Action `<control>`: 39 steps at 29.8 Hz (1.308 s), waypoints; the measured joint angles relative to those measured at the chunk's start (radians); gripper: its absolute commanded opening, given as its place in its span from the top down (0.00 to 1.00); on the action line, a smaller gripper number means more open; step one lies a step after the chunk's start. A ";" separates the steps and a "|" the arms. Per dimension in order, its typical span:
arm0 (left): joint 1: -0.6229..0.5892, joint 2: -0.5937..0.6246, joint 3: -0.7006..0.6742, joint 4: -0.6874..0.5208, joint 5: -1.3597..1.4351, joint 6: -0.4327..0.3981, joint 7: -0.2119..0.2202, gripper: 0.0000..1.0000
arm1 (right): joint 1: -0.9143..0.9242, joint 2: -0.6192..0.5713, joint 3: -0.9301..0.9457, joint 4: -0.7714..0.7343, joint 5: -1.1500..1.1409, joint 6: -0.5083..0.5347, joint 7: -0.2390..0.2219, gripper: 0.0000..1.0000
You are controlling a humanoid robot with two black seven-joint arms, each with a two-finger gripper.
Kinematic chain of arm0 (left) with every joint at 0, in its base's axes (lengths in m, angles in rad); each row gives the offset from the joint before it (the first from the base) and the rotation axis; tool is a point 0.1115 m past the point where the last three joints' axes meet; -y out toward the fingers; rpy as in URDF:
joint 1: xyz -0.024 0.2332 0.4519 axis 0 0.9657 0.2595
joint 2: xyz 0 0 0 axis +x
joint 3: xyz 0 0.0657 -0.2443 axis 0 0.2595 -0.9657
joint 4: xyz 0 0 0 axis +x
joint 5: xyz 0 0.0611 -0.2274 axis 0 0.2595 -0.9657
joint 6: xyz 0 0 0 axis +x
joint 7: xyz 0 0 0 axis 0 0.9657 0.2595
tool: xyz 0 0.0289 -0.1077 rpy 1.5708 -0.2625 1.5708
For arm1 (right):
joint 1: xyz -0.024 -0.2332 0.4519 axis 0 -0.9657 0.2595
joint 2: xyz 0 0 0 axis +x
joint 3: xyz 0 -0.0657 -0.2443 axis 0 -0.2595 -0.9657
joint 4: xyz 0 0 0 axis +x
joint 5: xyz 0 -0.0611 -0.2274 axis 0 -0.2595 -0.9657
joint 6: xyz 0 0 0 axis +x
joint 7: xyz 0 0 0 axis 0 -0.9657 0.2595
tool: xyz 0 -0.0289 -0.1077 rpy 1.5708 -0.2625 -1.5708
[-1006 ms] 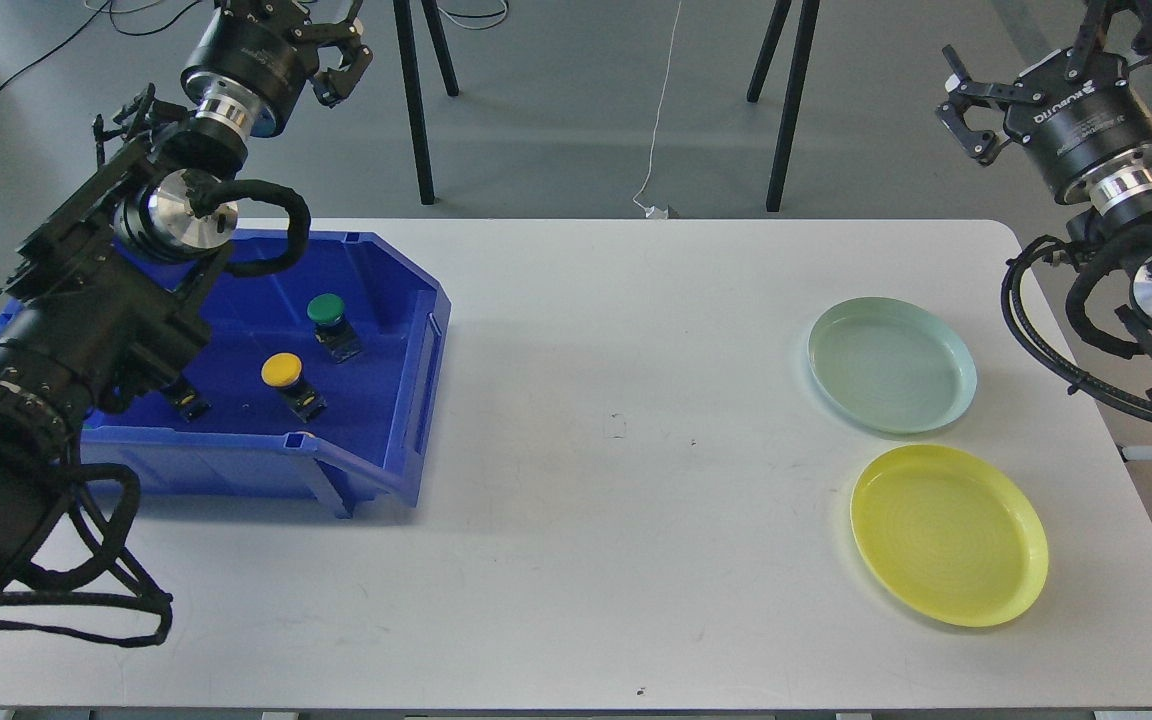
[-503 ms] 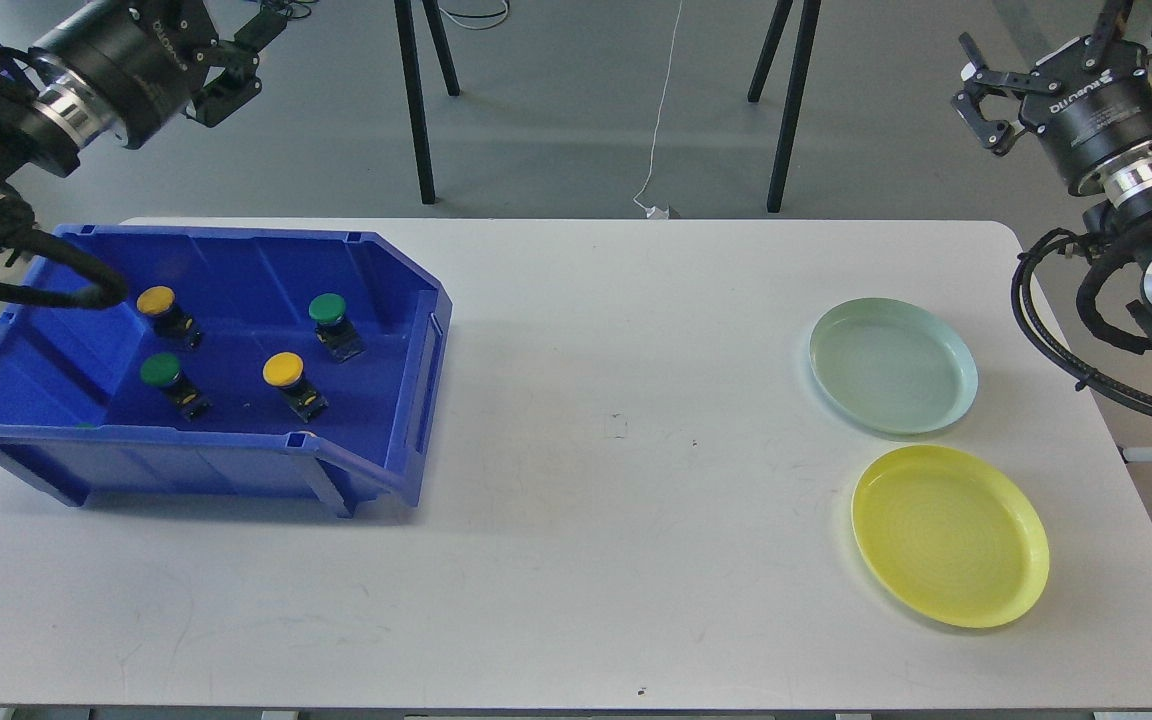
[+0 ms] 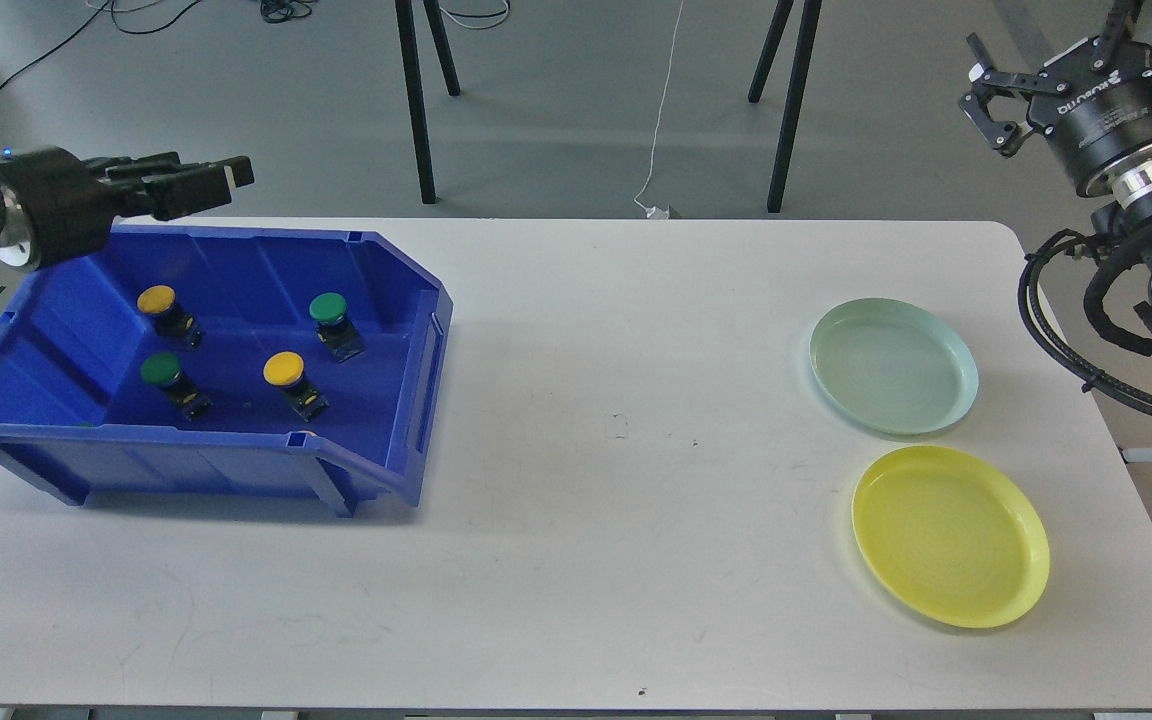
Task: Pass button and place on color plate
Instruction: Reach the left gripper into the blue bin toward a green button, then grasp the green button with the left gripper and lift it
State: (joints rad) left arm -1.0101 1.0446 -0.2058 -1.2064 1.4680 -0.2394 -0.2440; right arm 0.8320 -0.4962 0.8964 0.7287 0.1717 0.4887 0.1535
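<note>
Several push buttons lie in a blue bin (image 3: 416,300) at the table's left: a yellow one (image 3: 157,299), a green one (image 3: 328,308), a second green one (image 3: 160,368) and a second yellow one (image 3: 283,368). A pale green plate (image 3: 893,365) and a yellow plate (image 3: 950,535) sit empty at the right. My left gripper (image 3: 221,180) hovers above the bin's back left rim and points right. It is seen side-on, so its fingers overlap. My right gripper (image 3: 991,95) is open and empty, high beyond the table's far right corner.
The white table (image 3: 616,480) carries only the bin and the two plates. Black stand legs (image 3: 416,100) and cables are on the floor behind the table. My right arm's cables (image 3: 1056,320) hang next to the table's right edge.
My left arm has swung out of the foreground to the far left, which uncovered the bin's left side and two more buttons. Its gripper now points right. My right gripper has drifted slightly right.
</note>
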 measured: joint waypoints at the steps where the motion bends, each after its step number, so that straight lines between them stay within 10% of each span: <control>1: 0.003 0.002 0.024 0.002 0.024 0.000 0.000 0.11 | -0.002 -0.001 0.000 0.000 0.000 0.000 0.000 0.01; 39: 0.153 -0.140 0.167 0.317 0.115 0.012 -0.032 0.16 | 0.000 0.022 -0.001 0.003 0.000 0.000 0.000 0.01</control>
State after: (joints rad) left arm -0.8568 0.9044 -0.0383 -0.8896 1.5828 -0.2277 -0.2764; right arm 0.8316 -0.4741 0.8959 0.7319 0.1718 0.4887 0.1534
